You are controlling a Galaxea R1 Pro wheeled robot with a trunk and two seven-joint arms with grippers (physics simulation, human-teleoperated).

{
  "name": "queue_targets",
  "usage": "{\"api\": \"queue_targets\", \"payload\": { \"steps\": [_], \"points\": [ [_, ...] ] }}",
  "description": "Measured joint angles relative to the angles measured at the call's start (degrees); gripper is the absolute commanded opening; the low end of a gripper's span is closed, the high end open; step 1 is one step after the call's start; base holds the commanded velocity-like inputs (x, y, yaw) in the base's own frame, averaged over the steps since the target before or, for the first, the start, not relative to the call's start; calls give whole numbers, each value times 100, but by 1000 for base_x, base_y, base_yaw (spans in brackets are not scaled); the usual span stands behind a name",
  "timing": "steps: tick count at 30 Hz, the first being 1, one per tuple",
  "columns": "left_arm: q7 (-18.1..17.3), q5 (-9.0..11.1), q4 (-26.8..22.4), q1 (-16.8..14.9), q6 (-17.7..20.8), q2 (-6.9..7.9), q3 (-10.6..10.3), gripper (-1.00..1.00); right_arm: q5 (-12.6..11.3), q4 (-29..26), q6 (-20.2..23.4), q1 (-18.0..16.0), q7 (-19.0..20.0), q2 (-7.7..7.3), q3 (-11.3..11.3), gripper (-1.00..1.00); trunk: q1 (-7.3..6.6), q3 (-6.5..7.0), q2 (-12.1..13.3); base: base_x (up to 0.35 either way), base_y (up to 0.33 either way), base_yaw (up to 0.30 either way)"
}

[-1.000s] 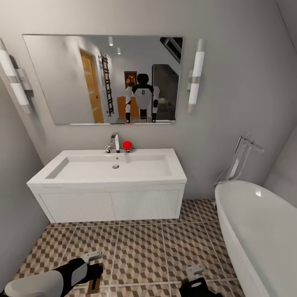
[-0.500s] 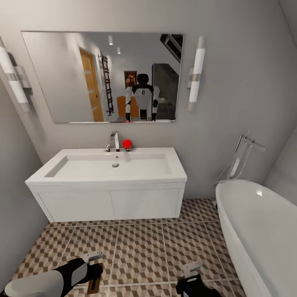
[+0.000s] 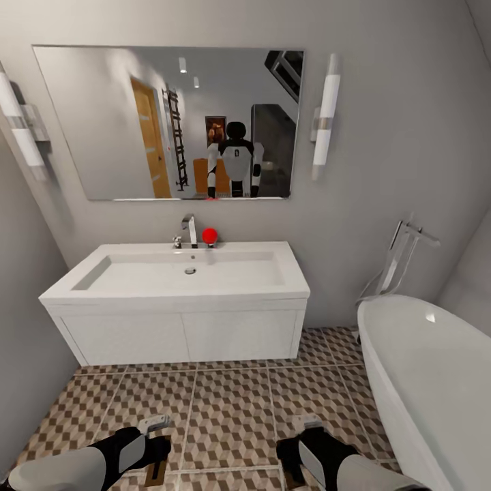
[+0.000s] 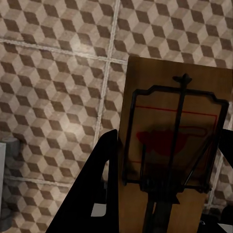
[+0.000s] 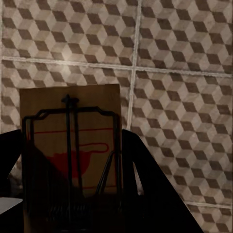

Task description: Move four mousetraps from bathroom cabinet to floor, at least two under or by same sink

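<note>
The left hand is clamped on a mousetrap: its dark fingers press the flat tan board from both sides, with the wire bar and red mark facing the wrist camera. The right hand grips a second mousetrap the same way, the board standing between its fingers. Beyond both hands lies the bathroom floor with its cube-patterned tiles, and both traps are held clear above it. In the head view, the left hand hangs low, with the edge of its trap showing just beneath it, and the right hand is level with it, well apart. Ahead of both hands stands the bathroom sink on its white vanity, with a chrome tap and a small red ball beside it. A white bathtub sits off to the right hand's side.
</note>
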Motion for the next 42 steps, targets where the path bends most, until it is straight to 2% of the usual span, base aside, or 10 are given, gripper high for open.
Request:
{"api": "queue_targets", "payload": {
  "steps": [7, 21, 25, 31, 42],
  "points": [
    [0, 0, 0, 0, 0, 0, 0, -100, 7, -27, -154, -15, 61, 57, 22, -100, 154, -126, -281, 0, 0, 0],
    [0, 0, 2, 0, -9, -27, 0, -100, 16, -7, -405, -14, 59, 50, 46, -100, 462, -378, -843, 0, 0, 0],
    [0, 0, 3, 0, -13, -23, 0, -100, 28, 26, -717, -10, 59, 39, 53, -100, 549, -449, -1003, 0, 0, 0],
    [0, 0, 8, 0, -13, -18, 3, -100, 253, 32, -870, -12, 51, 36, 58, -100, 681, -557, -1244, 0, 0, 0],
    [0, 0, 9, 0, -17, -16, 3, -100, 288, 35, -884, -10, 51, 37, 56, -100, 923, -755, -1686, 0, 0, 0]
  ]
}}
